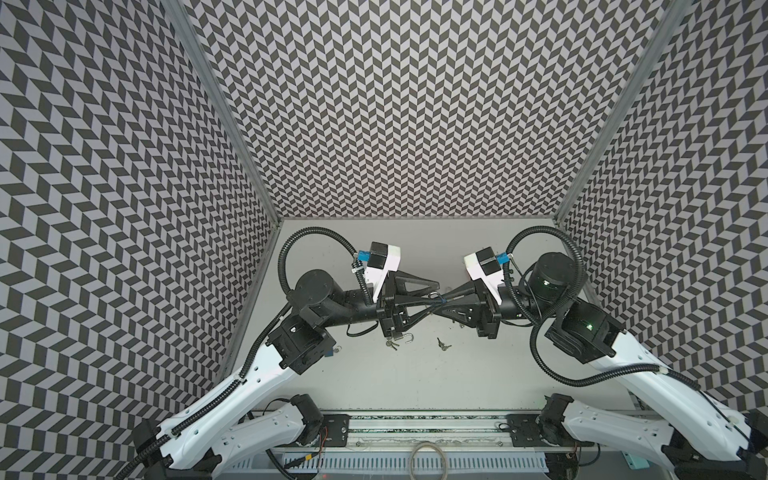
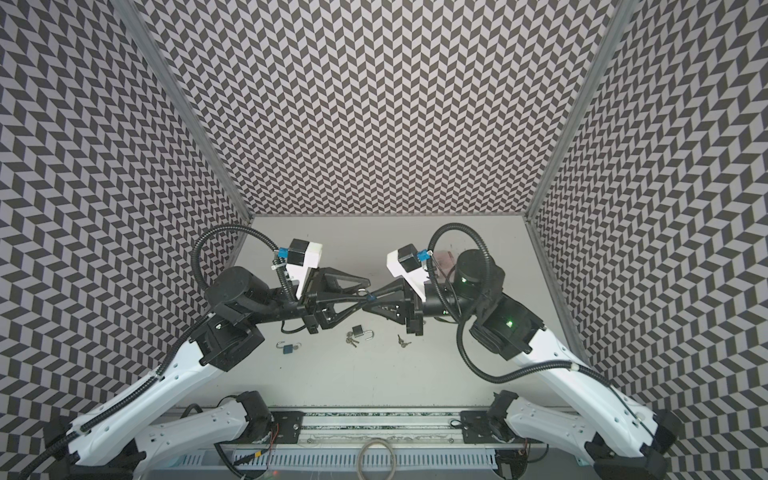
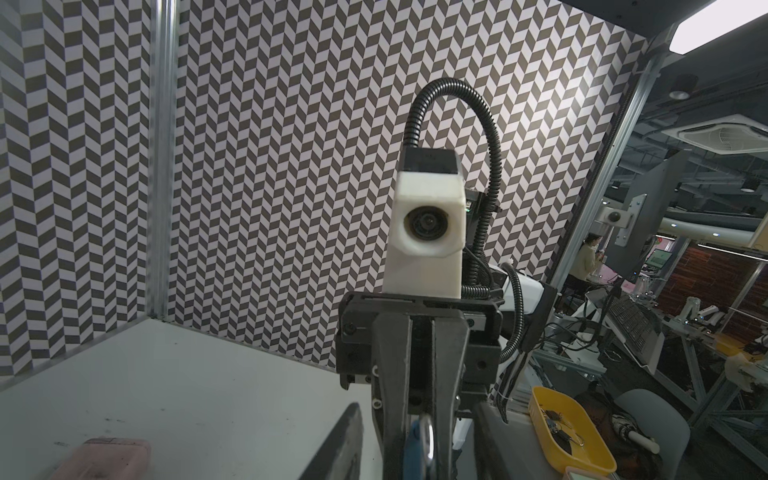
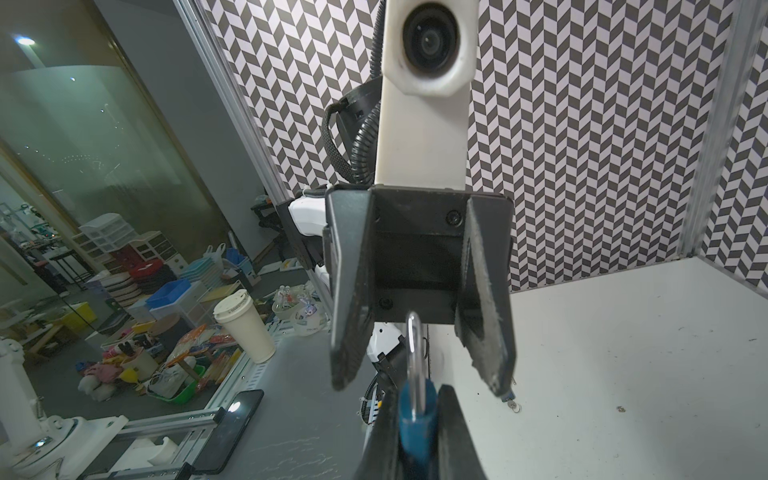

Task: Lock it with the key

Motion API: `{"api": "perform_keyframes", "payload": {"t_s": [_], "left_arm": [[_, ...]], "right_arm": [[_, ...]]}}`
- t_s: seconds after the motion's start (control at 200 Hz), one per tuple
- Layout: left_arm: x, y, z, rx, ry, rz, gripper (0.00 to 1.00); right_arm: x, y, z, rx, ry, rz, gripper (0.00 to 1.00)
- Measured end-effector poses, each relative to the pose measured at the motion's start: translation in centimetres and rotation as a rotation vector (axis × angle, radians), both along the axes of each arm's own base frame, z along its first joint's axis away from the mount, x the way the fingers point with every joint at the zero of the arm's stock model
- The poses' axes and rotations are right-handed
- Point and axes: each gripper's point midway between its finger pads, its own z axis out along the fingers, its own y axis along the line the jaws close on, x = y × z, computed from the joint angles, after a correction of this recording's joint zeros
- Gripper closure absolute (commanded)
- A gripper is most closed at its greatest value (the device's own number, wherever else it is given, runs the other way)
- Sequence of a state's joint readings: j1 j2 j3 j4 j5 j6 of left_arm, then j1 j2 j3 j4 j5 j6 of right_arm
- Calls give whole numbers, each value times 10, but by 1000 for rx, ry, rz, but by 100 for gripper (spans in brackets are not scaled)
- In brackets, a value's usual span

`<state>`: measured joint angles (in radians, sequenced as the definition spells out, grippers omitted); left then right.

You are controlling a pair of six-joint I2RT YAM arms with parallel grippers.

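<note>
Gripping the blue padlock (image 4: pixel 415 419) mid-air in the clenched right tool (image 1: pixel 444 300), long axis 3-to-9, shackle (image 4: pixel 413 345) aimed at 9 o'clock. Straddling that shackle with the left tool (image 1: pixel 434 297), released, not touching. Keys (image 1: pixel 442 344) at 6 o'clock on the counter (image 1: pixel 374 374).

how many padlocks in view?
3. A blue padlock held in the right gripper; a dark padlock, open, mid-table; a second blue padlock on the table beside the left arm. Others may be hidden.

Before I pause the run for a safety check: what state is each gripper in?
Left gripper: open, nothing clamped between its fingers.
Right gripper: closed, holding the blue padlock.
</note>
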<state>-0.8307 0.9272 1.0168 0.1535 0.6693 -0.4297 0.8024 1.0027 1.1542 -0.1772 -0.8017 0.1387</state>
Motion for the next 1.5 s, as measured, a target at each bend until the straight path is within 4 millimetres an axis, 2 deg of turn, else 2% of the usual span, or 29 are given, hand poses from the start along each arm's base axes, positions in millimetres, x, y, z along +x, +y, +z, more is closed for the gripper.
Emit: {"api": "perform_keyframes", "payload": {"t_s": [0.055,0.19,0.436,0.786,1.061,1.452,1.502], "left_arm": [[0,1,1,-2,-2,4,68],[0,5,5,-8,-16,19,100],[3,10,7,-13,-10,44,100],[12,17,-26,-55,130,56,100],[8,22,-23,-115,158,34,100],[8,25,-22,-155,174,26,100],[8,25,-22,-154,174,26,88]], "right_arm": [[0,0,0,-1,1,0,100],[0,0,0,0,1,-1,100],[0,-2,3,49,-1,-17,100],[7,-6,-17,180,106,-72,100],[7,-8,-4,242,130,-70,100],[7,-7,-4,257,140,-58,100],[7,-7,-4,254,139,-57,100]]}}
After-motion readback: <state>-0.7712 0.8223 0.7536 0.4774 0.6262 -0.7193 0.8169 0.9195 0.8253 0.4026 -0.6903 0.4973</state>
